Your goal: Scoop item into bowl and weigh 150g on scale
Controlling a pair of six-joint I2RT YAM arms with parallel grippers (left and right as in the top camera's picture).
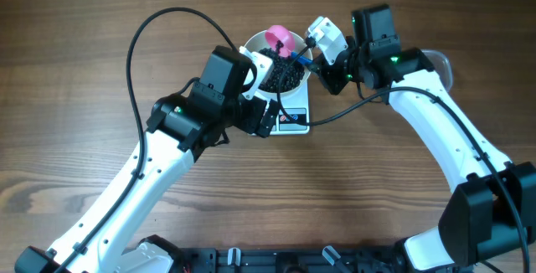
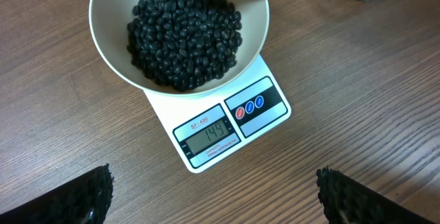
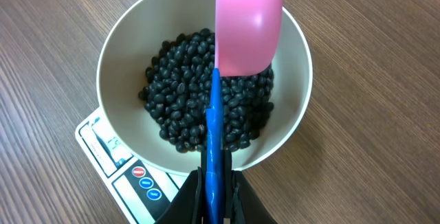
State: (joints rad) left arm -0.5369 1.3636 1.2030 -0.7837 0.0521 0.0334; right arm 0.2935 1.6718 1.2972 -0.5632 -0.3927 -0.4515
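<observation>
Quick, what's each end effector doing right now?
Left end effector: open, holding nothing.
Right end effector: shut on the pink scoop.

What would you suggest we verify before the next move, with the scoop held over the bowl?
1. Bowl seated on scale: ok.
2. Display shows 149, just short of target: not ok.
3. Right pincer shut on the blue handle of the scoop: ok.
4. Scoop above the bowl, over the beans: ok.
5. Beans left inside the scoop: cannot tell.
6. Left pincer open, empty, off the scale: ok.
</observation>
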